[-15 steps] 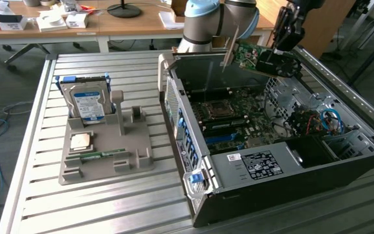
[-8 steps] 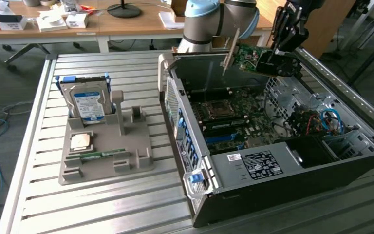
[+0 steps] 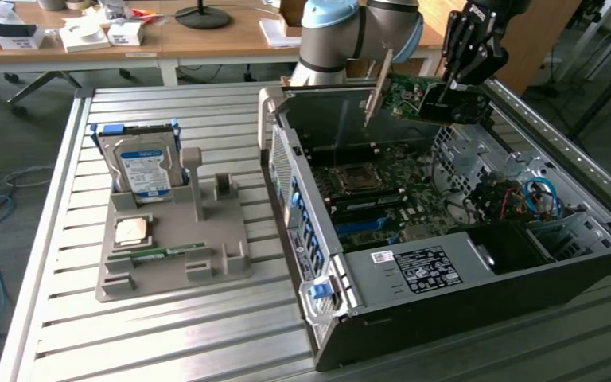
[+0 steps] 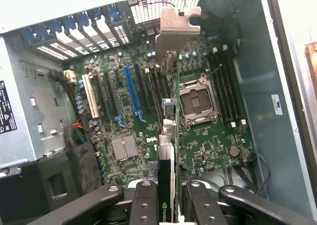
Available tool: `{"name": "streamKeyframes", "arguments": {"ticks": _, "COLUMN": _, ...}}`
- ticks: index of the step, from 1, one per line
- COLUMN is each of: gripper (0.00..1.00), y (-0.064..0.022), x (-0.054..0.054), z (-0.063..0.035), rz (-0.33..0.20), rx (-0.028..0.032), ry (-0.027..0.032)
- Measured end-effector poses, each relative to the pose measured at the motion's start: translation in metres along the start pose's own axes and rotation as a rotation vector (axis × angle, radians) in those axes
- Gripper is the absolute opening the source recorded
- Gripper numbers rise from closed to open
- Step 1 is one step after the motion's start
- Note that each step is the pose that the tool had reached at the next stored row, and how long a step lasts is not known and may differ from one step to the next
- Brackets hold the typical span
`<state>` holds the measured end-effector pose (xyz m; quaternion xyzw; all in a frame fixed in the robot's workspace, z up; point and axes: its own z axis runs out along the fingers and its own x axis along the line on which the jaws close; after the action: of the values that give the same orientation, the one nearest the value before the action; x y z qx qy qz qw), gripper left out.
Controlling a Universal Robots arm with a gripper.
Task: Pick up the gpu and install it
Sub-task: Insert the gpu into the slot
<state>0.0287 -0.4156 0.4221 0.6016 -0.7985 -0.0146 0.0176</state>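
The end effector (image 3: 441,102) pinches the gpu (image 3: 403,93), which hangs in the air. Directly beneath it sits the open case (image 3: 412,274), with the motherboard (image 3: 375,203) exposed.

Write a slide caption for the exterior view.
End effector holds thin flat gpu card with tan metal bracket above the open black computer case.

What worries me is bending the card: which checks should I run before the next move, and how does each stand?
1. Flat dark GPU card with tan metal bracket held by the gripper: ok.
2. Card hanging clear above the open black computer case: ok.
3. Long blue motherboard slot unoccupied: ok.
4. Card edge lined up over a slot: cannot tell.
5. Silver blue-labelled hard drive away from the case: ok.
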Motion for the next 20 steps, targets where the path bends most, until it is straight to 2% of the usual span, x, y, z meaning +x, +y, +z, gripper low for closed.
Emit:
{"name": "streamKeyframes", "arguments": {"ticks": 4, "gripper": 0.26, "y": 0.0006, "x": 0.0001, "z": 0.0001, "rz": -0.011, "rx": 0.0001, "ry": 0.0004}}
{"name": "streamKeyframes", "arguments": {"ticks": 14, "gripper": 0.26, "y": 0.0006, "x": 0.0002, "z": 0.0008, "rz": -0.17, "rx": 0.0019, "ry": 0.0077}}
{"name": "streamKeyframes", "arguments": {"ticks": 20, "gripper": 0.26, "y": 0.0029, "x": 0.0008, "z": 0.0018, "rz": -0.187, "rx": 0.002, "ry": 0.0084}}
